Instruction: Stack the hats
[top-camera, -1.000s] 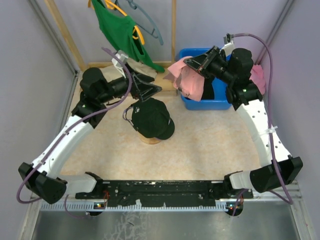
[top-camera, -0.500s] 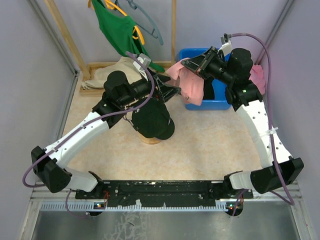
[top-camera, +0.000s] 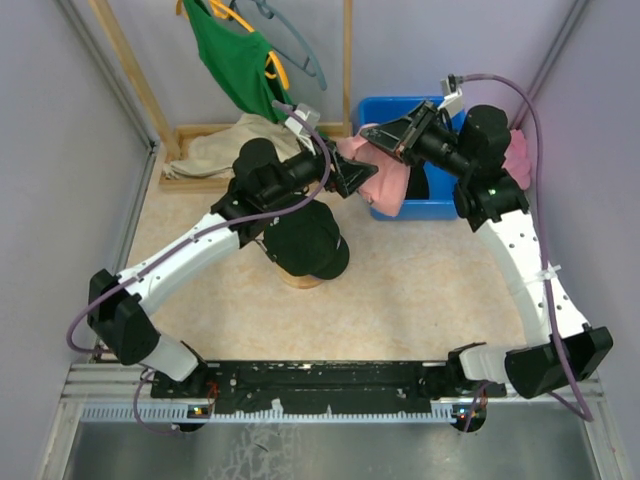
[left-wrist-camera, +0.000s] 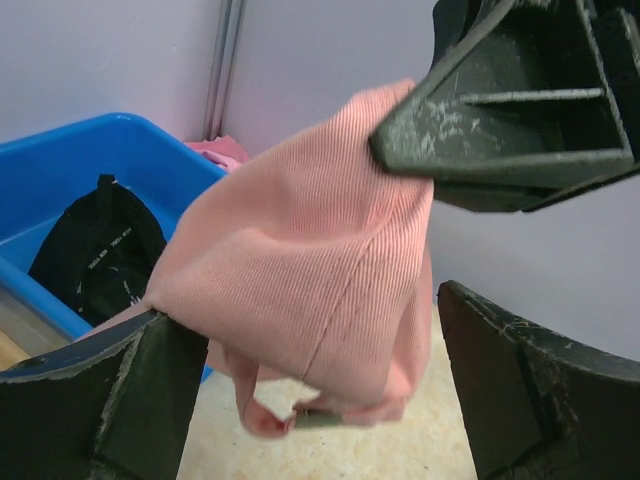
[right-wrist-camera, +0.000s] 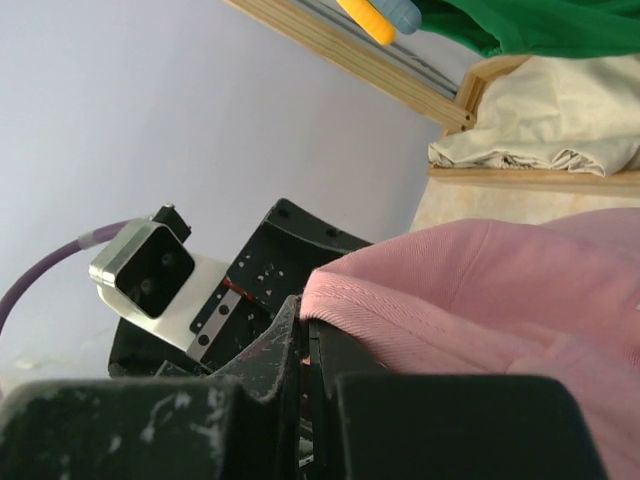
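Note:
A pink hat (top-camera: 388, 180) hangs above the floor in front of the blue bin, and my right gripper (top-camera: 388, 135) is shut on its top edge (right-wrist-camera: 330, 300). My left gripper (top-camera: 358, 172) is open, its jaws standing wide on either side of the hanging pink hat (left-wrist-camera: 300, 250) without touching it. The right gripper's finger (left-wrist-camera: 510, 110) pinches the fabric from above in the left wrist view. One black hat (top-camera: 305, 238) sits on a round wooden stand (top-camera: 300, 281) in the middle. Another black hat (left-wrist-camera: 95, 260) lies inside the bin.
The blue bin (top-camera: 438, 205) stands at the back right with a bright pink cloth (top-camera: 517, 155) beside it. A green shirt (top-camera: 240, 60) hangs on a wooden rack at the back. A beige cloth (top-camera: 215, 150) lies on the rack's base.
My left arm has swung right, from beside the black hat to the pink hat, and its jaws have opened wider. The right gripper keeps holding the pink hat, shifted slightly.

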